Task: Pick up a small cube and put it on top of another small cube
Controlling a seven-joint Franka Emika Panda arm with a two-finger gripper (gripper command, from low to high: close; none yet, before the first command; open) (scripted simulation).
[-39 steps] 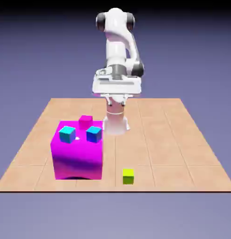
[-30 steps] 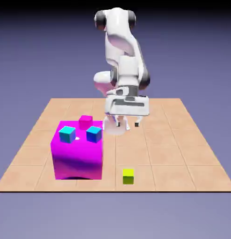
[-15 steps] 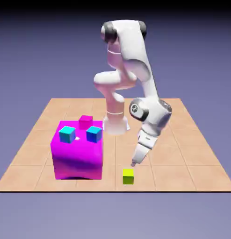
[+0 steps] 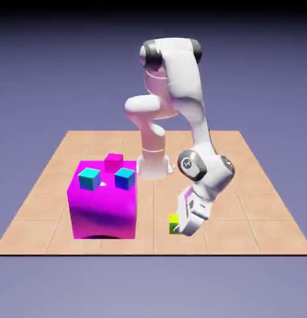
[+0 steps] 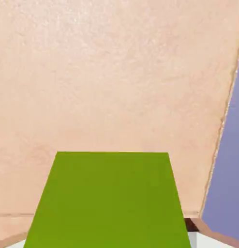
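Observation:
The small cube is lime yellow-green and is held just off the tan table near its front edge. My gripper is down at it, tilted, with the white hand covering the cube's right side. In the hand view the small cube fills the lower middle, and the gripper is shut on it, grey tips just showing at both bottom corners. On the big magenta block sit a cyan cube, a blue cube and a small magenta cube.
The magenta block stands to the exterior view's left of the gripper, a short gap away. The table's front edge runs just below the lime cube. In the hand view the table edge crosses the right side.
The arm swung down from above the table's middle to the lime cube near the front edge. The jaws, open half a second ago, have closed on the cube.

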